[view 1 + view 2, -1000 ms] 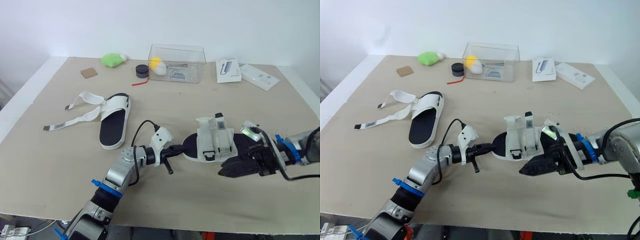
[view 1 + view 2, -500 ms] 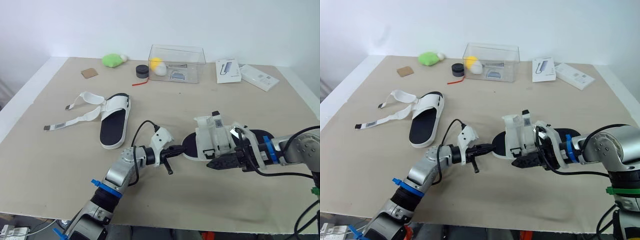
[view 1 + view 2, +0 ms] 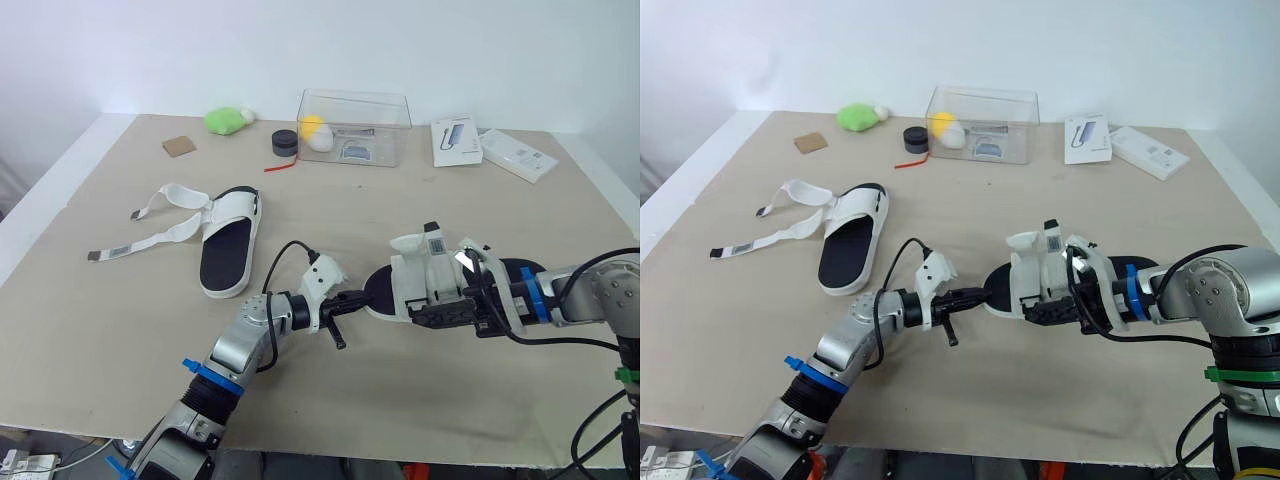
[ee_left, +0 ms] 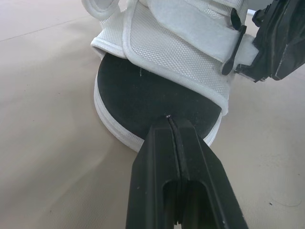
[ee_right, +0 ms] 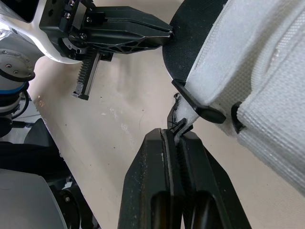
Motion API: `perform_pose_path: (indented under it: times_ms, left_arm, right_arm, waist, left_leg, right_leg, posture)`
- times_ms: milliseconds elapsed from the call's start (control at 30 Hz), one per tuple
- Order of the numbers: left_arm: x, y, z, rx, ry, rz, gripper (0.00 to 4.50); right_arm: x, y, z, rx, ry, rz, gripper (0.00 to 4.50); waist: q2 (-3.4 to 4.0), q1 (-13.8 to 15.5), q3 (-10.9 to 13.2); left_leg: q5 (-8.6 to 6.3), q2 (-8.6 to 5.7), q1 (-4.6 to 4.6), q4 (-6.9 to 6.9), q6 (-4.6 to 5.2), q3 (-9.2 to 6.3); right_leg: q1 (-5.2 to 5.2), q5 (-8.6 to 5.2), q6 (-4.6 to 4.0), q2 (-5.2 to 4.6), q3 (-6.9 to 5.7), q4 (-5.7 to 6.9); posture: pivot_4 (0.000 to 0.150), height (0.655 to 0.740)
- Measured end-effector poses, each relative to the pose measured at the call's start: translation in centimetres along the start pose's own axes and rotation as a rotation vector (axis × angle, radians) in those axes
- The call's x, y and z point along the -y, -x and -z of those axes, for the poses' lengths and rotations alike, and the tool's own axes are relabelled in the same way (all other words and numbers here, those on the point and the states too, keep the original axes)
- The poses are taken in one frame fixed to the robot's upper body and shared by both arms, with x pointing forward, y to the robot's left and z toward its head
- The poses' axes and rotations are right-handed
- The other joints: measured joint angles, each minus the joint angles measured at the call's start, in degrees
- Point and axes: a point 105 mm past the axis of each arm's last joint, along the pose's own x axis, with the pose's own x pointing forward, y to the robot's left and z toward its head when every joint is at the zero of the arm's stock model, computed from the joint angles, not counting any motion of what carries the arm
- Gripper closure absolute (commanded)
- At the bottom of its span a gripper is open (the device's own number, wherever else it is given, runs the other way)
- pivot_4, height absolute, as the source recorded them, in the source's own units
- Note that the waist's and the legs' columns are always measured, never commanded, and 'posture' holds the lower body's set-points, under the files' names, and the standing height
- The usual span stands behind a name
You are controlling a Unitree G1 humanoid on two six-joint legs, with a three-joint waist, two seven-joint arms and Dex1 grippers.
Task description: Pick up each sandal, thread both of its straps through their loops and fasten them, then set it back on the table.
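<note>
Barely visible strap tip [image 5: 187,114], right pincer [image 5: 175,133] pinching

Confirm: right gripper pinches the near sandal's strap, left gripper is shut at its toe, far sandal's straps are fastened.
Wrong on the far sandal: its straps lie unfastened on the table, per the left eye view. The right gripper does pinch the near sandal's strap, and the left gripper is shut at its toe.

Head pair overhead, wrists close — shared sandal [image 4: 171,52]
</note>
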Motion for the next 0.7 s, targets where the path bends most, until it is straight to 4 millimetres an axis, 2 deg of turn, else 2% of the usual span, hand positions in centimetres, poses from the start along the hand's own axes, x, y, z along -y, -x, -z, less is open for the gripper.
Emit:
perform_pose_path:
  times_ms: [100,300,433,467,600,633,667,700]
  left_arm:
    - [0.0,0.0,0.0,0.001,-0.001,0.001,4.50]
    - [0.0,0.0,0.0,0.001,-0.001,-0.001,4.50]
    - [0.0,-0.1,0.0,0.001,0.000,0.000,4.50]
    - [0.1,-0.1,0.0,0.000,0.000,0.001,4.50]
    - [0.1,-0.1,0.0,0.001,-0.001,0.002,4.50]
    - [0.1,-0.1,0.0,0.001,-0.001,0.002,4.50]
    - [0.1,-0.1,0.0,0.001,0.000,0.003,4.50]
    - [0.1,-0.1,0.1,0.000,0.001,0.003,4.50]
  right_arm:
    - [-0.3,0.1,0.9,-0.027,-0.001,-0.014,4.40]
    - [-1.2,0.0,4.2,-0.129,0.006,-0.057,4.40]
    - [-1.2,0.3,5.1,-0.149,0.043,-0.049,4.40]
    - [-1.1,0.4,5.3,-0.159,0.056,-0.041,3.72]
    - [-0.7,0.6,5.9,-0.181,0.099,-0.014,2.75]
    - [-0.6,0.7,6.0,-0.183,0.109,-0.005,2.33]
    - [0.2,1.0,6.3,-0.186,0.192,0.035,1.84]
    - [0.5,1.3,6.4,-0.187,0.238,0.054,1.68]
  waist:
    - [0.00,0.01,0.00]
    - [-0.01,-0.01,0.00]
    - [0.00,0.01,-0.01]
    - [0.00,0.08,-0.02]
    - [-0.02,0.02,-0.03]
    - [-0.02,0.01,-0.03]
    - [-0.01,0.13,-0.03]
    - [-0.01,0.16,-0.03]
  left_leg:
    - [0.00,-0.01,0.00,-0.02,0.00,0.00]
    - [0.00,-0.01,0.00,0.01,0.00,0.00]
    - [0.00,-0.01,0.01,0.05,0.00,0.00]
    - [0.00,-0.01,0.00,0.05,0.00,0.00]
    - [-0.01,-0.01,0.00,0.05,-0.01,0.01]
    - [-0.01,-0.02,0.00,0.05,-0.01,0.01]
    - [-0.01,-0.02,0.00,0.05,-0.01,0.01]
    - [-0.01,-0.02,0.00,0.05,-0.02,0.01]
  right_leg:
    - [0.00,-0.02,0.01,-0.02,0.00,0.00]
    - [0.02,-0.02,0.01,-0.01,0.01,0.00]
    - [0.01,-0.01,0.00,-0.02,0.01,0.00]
    - [0.02,-0.03,0.01,-0.03,0.00,0.00]
    - [0.02,-0.04,0.00,-0.03,0.00,-0.01]
    - [0.02,-0.04,0.00,-0.04,0.00,-0.01]
    - [0.01,-0.04,0.00,-0.05,-0.01,-0.01]
    - [0.01,-0.04,0.00,-0.05,-0.01,-0.01]
  posture:
    - [0.150,0.7400]
    - [0.150,0.7400]
    - [0.150,0.7400]
    - [0.150,0.7400]
    - [0.150,0.7400]
    - [0.150,0.7400]
    - [0.150,0.7400]
    - [0.150,0.7400]
